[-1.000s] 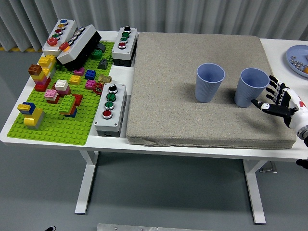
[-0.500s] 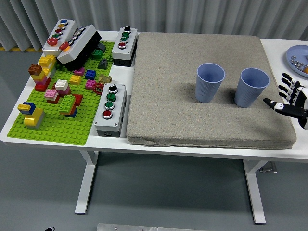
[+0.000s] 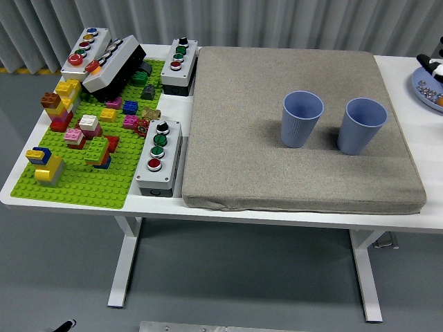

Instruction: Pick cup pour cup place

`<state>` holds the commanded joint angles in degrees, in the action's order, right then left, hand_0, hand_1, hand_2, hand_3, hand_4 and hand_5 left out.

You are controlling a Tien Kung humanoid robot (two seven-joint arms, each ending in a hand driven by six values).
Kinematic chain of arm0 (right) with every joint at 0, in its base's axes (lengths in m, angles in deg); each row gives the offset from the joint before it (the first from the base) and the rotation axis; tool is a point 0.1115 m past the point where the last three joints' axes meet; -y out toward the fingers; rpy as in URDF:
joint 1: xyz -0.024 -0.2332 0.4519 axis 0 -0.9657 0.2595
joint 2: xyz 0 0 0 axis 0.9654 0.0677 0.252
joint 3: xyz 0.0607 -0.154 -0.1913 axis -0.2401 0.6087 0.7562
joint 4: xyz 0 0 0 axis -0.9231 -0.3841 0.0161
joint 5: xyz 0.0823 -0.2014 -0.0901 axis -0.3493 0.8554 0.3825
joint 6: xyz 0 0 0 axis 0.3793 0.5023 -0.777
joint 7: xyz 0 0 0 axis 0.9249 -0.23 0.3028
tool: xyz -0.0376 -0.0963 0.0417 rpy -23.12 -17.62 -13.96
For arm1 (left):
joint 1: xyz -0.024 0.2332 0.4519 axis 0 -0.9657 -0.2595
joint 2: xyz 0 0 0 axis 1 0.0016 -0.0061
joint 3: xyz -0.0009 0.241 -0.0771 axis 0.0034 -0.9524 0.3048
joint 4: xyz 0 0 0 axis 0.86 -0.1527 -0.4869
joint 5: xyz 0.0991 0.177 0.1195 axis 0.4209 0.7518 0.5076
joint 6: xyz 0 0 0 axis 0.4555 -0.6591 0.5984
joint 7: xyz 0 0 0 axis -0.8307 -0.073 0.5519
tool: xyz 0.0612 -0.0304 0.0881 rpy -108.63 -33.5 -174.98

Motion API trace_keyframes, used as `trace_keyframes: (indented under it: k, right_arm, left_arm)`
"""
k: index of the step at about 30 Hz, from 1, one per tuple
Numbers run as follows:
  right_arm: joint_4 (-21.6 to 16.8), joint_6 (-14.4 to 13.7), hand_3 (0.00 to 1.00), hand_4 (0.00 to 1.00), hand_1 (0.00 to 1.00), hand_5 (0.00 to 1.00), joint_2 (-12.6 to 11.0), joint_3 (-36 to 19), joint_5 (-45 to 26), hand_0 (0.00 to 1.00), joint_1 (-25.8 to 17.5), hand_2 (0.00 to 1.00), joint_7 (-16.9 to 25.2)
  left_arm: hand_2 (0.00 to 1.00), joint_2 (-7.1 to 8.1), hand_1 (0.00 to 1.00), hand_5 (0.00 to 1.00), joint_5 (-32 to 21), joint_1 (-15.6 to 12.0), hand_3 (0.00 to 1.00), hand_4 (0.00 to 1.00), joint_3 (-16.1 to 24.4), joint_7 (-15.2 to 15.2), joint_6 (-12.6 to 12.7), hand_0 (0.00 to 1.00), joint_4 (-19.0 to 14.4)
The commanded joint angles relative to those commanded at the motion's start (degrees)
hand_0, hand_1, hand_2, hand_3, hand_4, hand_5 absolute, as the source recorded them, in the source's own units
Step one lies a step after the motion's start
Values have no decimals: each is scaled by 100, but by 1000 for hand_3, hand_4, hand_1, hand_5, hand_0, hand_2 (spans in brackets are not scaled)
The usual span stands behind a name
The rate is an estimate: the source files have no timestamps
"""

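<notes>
Two blue paper cups stand upright on the grey mat (image 3: 277, 173): one in the middle (image 3: 302, 118), one to its right (image 3: 361, 125). Both stand free with nothing touching them. Only a small black and white part of my right hand (image 3: 435, 63) shows at the picture's right edge, above the blue plate (image 3: 423, 88) and well away from the cups. Only a black fingertip of my left hand is in view, at the bottom left edge.
A green brick baseplate (image 3: 83, 180) with several coloured bricks fills the table's left side. Three grey button boxes (image 3: 158, 157) (image 3: 179, 65) (image 3: 86, 54) and a tilted black one (image 3: 116, 66) stand around it. The blue plate holds small items.
My right hand has pulled away from the right cup, moving right and then up to the plate at the far right edge. The cups have not moved.
</notes>
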<state>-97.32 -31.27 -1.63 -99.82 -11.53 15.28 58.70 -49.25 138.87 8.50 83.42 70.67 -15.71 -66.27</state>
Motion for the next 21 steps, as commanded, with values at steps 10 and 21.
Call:
trace_keyframes:
  k: [10,21]
  right_arm:
    - [525,-296,802,774,848,998,347,-235,-695,952,313,826,68]
    - [730,-167,803,765,850,998,506,-194,-513,949,363,834,6]
  left_arm:
    - [846,-98,785,998,317,-83,743,536,731,59,29,813,0]
    - [852,-169,780,998,337,-254,753,537,1035,-57,89,813,0]
